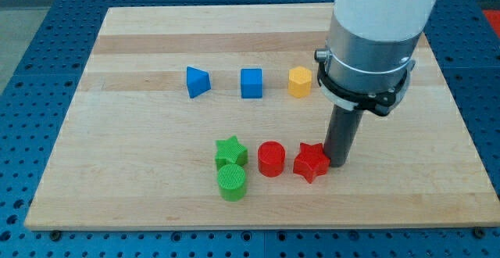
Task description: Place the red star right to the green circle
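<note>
Most of the job is remaining: the red star (311,162) is sitting lower-centre, right of the red cylinder (271,159), not beside the green circle (232,182). The rod's tip (337,164), gripperless, is touching the star's right side.

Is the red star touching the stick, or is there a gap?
Touching, it seems: my tip sits right against the red star on the view's right, no wood showing between them. The red circle lies just left.
</note>
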### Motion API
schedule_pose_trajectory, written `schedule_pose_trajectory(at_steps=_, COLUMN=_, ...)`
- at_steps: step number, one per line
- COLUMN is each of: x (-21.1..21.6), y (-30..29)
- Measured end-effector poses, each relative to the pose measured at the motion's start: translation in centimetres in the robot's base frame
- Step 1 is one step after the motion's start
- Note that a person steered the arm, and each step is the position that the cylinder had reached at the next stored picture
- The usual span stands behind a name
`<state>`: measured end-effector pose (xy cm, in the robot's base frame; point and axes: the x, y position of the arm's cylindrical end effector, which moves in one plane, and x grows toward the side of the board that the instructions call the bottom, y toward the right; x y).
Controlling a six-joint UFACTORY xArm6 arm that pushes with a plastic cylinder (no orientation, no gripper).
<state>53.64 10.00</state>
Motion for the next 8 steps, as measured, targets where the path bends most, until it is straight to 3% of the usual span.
schedule_pose_trajectory(at_steps=2, x=-6.1, y=3.1)
schedule_pose_trajectory(at_steps=3, x=-6.3, y=0.8)
schedule_pose_trajectory(at_steps=5, x=-5.8, y=-3.2)
schedule_pose_trajectory(at_steps=6, x=-5.5, y=-2.5)
schedule_pose_trajectory(at_steps=8, x=-1.0, y=-2.4)
